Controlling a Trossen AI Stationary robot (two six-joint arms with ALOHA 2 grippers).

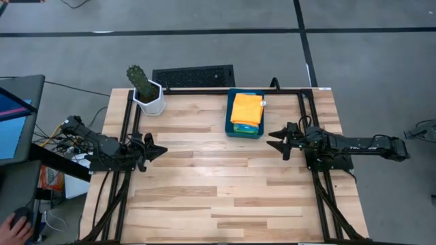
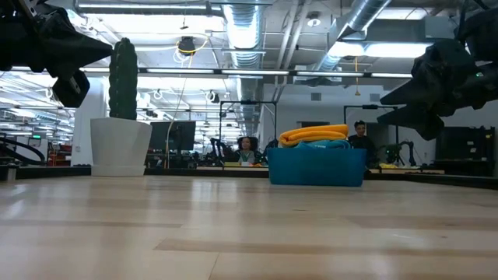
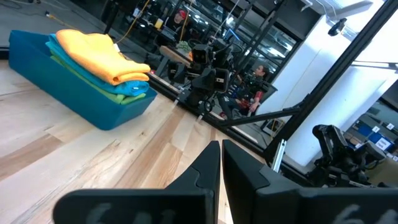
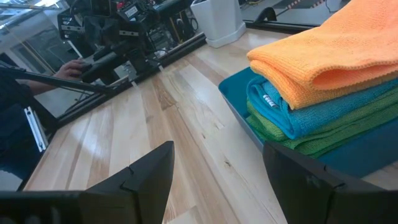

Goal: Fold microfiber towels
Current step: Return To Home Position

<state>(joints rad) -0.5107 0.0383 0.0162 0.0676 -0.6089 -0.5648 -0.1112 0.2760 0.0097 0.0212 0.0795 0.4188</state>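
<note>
A stack of folded microfiber towels [image 1: 246, 109], orange on top over light blue and green [image 4: 323, 93], rests in a dark blue bin [image 1: 235, 126] at the table's far middle-right. My left gripper [image 1: 162, 150] hovers shut at the table's left side, pointing toward the right. My right gripper [image 1: 274, 139] hovers open at the right side, just near of the bin, pointing left. In the right wrist view its fingers [image 4: 214, 168] stand wide apart with bare wood between them. In the left wrist view my left gripper [image 3: 221, 163] shows its fingers together.
A white pot with a green cactus [image 1: 146, 92] stands at the far left corner. A black grille [image 1: 194, 76] lies beyond the far edge. Black rails [image 1: 129, 136] run along both table sides. A person's hand [image 1: 15, 224] shows off the table at the near left.
</note>
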